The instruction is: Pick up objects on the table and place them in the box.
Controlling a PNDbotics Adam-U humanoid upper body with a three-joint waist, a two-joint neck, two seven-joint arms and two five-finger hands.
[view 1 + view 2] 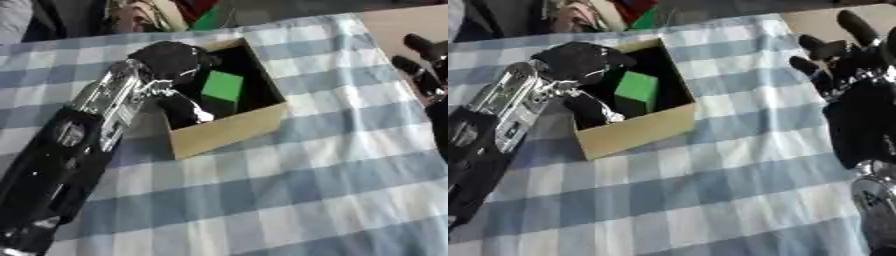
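Nearest the camera in the left eye view is the left arm [79,150], black with a silver wrist, running up from the lower left over the blue-and-white checked cloth [332,190]. At its end the left hand [171,62] hangs over the left side, towards the back, of the cardboard box [229,131], fingers curled downward into the dark inside. Just beyond its fingertips, inside the box, stands a green block [222,87] — close beside the hand, yet I cannot tell whether any finger touches it or whether the hand has hold of anything.

In the right eye view the right hand [850,65] shows at the right edge, well apart from the box, its fingers spread and pointing up, holding nothing. The same green block sits in the box's middle, to the left of this idle hand.

Judged from this, the step in hand is the placing: the block is already within the box walls. No other loose object shows on the cloth around either hand. The next move likely calls for the left hand to rise straight out without catching the box's wall — or tipping the block.
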